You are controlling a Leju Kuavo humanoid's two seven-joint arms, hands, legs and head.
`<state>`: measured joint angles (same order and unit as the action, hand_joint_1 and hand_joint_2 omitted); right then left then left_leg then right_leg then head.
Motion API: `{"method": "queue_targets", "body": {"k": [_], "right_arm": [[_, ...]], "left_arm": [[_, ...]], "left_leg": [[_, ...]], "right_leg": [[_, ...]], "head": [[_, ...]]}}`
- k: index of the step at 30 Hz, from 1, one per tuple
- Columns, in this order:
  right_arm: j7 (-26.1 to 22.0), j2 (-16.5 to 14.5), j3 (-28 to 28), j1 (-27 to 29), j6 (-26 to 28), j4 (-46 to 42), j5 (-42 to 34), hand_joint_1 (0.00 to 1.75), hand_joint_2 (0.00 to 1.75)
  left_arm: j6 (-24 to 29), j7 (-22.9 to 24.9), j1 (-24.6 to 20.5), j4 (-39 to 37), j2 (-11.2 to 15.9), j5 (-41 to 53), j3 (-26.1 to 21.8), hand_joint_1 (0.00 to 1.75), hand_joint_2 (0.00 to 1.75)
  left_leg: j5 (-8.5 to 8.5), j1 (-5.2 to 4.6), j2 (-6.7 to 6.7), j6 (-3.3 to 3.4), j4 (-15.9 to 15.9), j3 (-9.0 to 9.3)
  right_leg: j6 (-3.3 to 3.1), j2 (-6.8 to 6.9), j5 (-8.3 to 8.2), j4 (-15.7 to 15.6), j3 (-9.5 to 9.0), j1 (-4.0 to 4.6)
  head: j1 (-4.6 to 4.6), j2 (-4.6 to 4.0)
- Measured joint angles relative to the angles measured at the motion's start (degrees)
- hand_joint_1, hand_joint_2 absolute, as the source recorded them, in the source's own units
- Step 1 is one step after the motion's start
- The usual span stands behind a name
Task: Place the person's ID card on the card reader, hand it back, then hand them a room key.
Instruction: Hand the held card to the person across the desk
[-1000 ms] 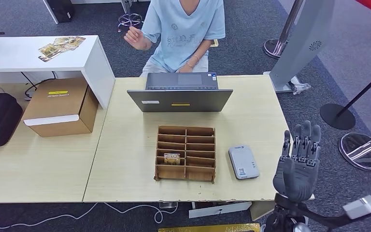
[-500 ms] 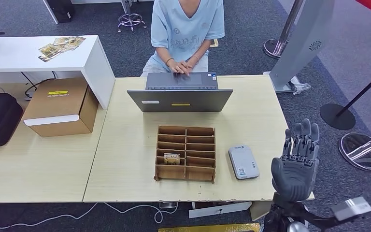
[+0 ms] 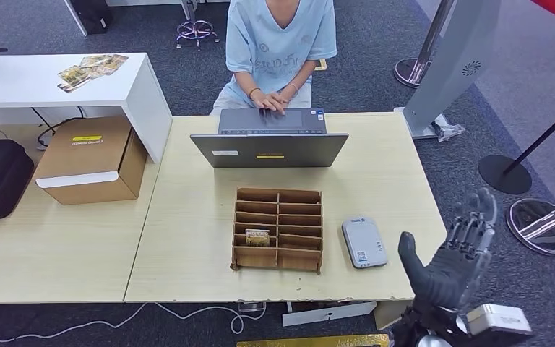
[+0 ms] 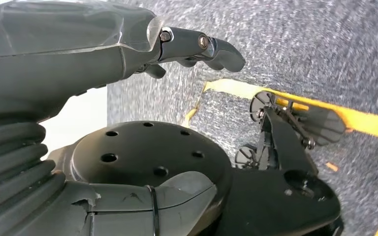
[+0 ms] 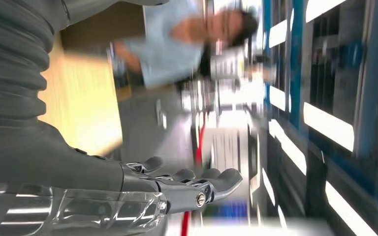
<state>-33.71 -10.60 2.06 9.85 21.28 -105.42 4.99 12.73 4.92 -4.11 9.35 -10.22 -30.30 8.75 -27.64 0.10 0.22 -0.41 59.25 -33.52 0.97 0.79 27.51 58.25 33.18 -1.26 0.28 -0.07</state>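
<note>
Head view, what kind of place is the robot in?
Probably a mock reception or check-in desk: a person sits behind a laptop, a card reader lies by a cardboard card organizer, and queue-barrier posts stand nearby.

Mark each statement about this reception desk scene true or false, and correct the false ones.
1. The right hand holds an ID card. False: it is open, holding nothing, raised beside the table's right edge.
2. The card reader lies on the table to the right of the cardboard organizer. True.
3. The laptop stands between the organizer and the person. True.
4. Every slot of the organizer holds a card. False: one card shows in a lower left slot; the others look empty.
5. The person's hands rest on the laptop's keyboard. True.
</note>
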Motion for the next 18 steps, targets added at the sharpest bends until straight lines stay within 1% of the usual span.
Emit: {"method": "queue_targets", "body": {"k": [1,2,3,4,6,7,11,14,16,18], "right_arm": [[-1.41,-0.84,-0.68,-0.22,5.37,-0.09,3.95,0.0,1.75],[-2.61,-1.81,-1.75,-0.56,10.22,-0.34,9.62,0.0,1.75],[-3.55,-2.86,-3.24,-1.0,13.96,-0.86,16.68,0.0,1.75],[-4.05,-3.86,-5.03,-1.53,16.26,-1.67,23.92,0.0,1.75],[-4.08,-5.05,-8.77,-2.6,17.25,-3.95,35.13,0.0,1.75],[-4.08,-5.31,-10.44,-3.03,17.3,-5.1,38.61,0.0,1.75],[-4.08,-5.58,-14.92,-4.37,17.33,-9.64,48.5,0.0,1.75],[-4.08,-5.58,-17.74,-5.98,17.34,-14.7,58.77,0.0,1.75],[-4.08,-5.58,-18.79,-6.75,17.34,-17.77,63.93,0.0,1.75],[-4.03,-5.58,-19.27,-7.29,17.34,-20.14,67.54,0.0,1.75]], "left_arm": [[0.1,0.0,0.01,0.0,-0.09,-0.81,-0.48,0.0,1.75],[0.13,0.0,0.03,0.0,-0.17,-1.43,-0.94,0.0,1.75],[0.13,0.0,0.05,0.0,-0.25,-1.88,-1.38,0.0,1.75],[0.14,0.0,0.04,0.0,-0.32,-2.15,-1.75,0.0,1.75],[0.42,0.0,-0.01,0.0,-0.43,-2.4,-2.23,0.0,1.75],[0.6,0.0,-0.03,0.0,-0.49,-2.72,-2.42,0.0,1.75],[0.12,-1.05,-0.04,0.04,-0.88,-6.67,-4.61,0.0,1.75],[-0.44,-2.01,-0.03,0.05,-1.21,-8.31,-6.76,0.0,1.75],[-0.52,-2.05,-0.03,0.05,-1.32,-8.38,-7.57,0.0,1.75],[-0.43,-2.05,-0.03,0.06,-1.36,-8.23,-7.99,0.0,1.75]], "left_leg": [[0.0,0.0,0.0,0.0,0.0,0.0],[0.0,0.0,0.02,0.0,0.0,0.01],[0.0,0.0,0.04,0.0,0.0,0.02],[0.0,0.0,0.06,0.0,0.0,0.03],[0.0,0.0,0.05,0.0,0.0,0.03],[0.0,0.0,0.02,0.0,0.0,0.02],[0.0,-0.01,0.02,0.0,0.0,0.01],[0.0,-0.02,0.01,0.01,0.01,0.01],[0.0,-0.02,0.01,0.01,0.01,0.01],[0.0,-0.01,0.01,0.0,0.01,0.01]], "right_leg": [[0.0,0.0,0.0,0.0,0.0,0.0],[-0.01,-0.02,-0.01,0.0,0.0,0.0],[-0.02,-0.04,-0.02,0.01,0.01,0.0],[-0.03,-0.05,-0.02,0.01,0.01,0.0],[-0.04,-0.02,-0.02,0.0,0.0,0.01],[-0.04,0.01,-0.02,0.0,-0.02,0.0],[-0.03,-0.01,-0.03,0.0,-0.02,-0.02],[-0.03,0.01,-0.03,-0.01,-0.03,-0.02],[-0.03,0.01,-0.03,-0.01,-0.03,-0.01],[-0.03,0.01,-0.03,-0.01,-0.03,0.0]], "head": [[-0.01,0.0],[0.0,0.0],[-0.02,0.0],[-0.02,0.0],[-0.02,0.0],[0.0,0.01],[0.0,0.0],[0.01,0.01],[0.01,0.01],[0.01,0.01]]}}
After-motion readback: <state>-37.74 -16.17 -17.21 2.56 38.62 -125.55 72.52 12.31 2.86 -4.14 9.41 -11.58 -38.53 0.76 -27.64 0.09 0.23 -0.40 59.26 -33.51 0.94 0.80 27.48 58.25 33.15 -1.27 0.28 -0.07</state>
